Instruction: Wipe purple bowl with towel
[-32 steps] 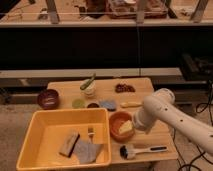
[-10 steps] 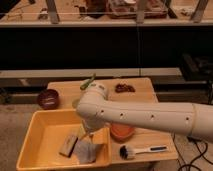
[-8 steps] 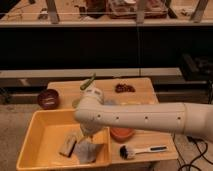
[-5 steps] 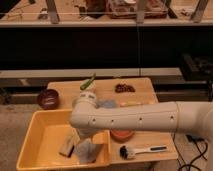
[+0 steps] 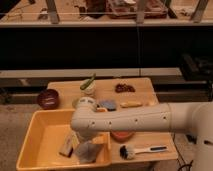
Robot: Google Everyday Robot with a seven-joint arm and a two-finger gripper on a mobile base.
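A dark shelf front and a metal rail fill the background across the upper frame, and below them a wooden counter (image 5: 145, 82) sits mid-frame. At its left edge, left of centre, stands the purple bowl (image 5: 48, 98), right behind the tub's back left corner. A yellow tub (image 5: 42, 137) takes up the lower left; inside it, toward its right side, a brown block (image 5: 67, 145) lies just beside the grey-blue towel (image 5: 88, 153). The claw (image 5: 89, 141) hangs in the tub directly over the towel, its fingers spread and pinching nothing. Behind it stands a cup (image 5: 89, 89) holding something green, and a blue sponge (image 5: 107, 104) lies to its right. An orange bowl (image 5: 121, 135) peeks out beneath the white arm (image 5: 145, 119), which stretches in from the right edge, with a brush (image 5: 136, 150) below it.
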